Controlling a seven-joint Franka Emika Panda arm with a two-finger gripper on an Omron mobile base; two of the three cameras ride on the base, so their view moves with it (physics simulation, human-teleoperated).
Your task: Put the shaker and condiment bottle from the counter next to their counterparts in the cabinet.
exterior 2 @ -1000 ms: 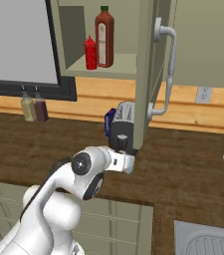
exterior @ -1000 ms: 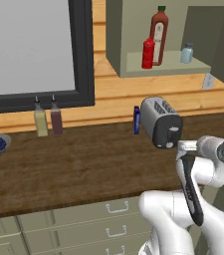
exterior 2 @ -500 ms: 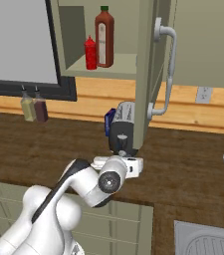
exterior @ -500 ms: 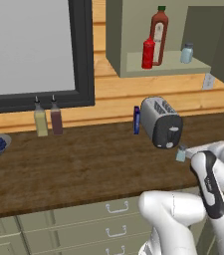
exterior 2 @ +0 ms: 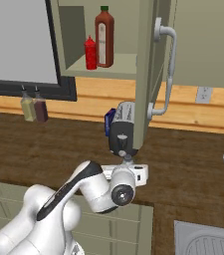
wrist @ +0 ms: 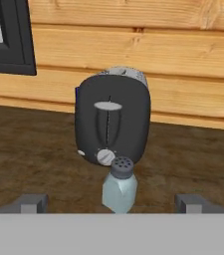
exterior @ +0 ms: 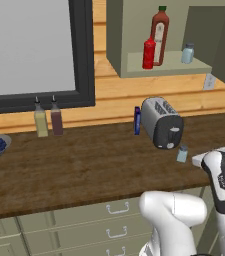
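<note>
I'm holding the gripper low over the counter with its jaws spread wide apart, nothing between them gripped. The shaker is standing upright on the wood ahead of the fingertips, just in front of the dark toaster. Up in the cabinet, the condiment bottle is sitting beside the tall sauce bottle, and the second shaker is standing to their right. Far left, two dispenser bottles are waiting by the window frame.
</note>
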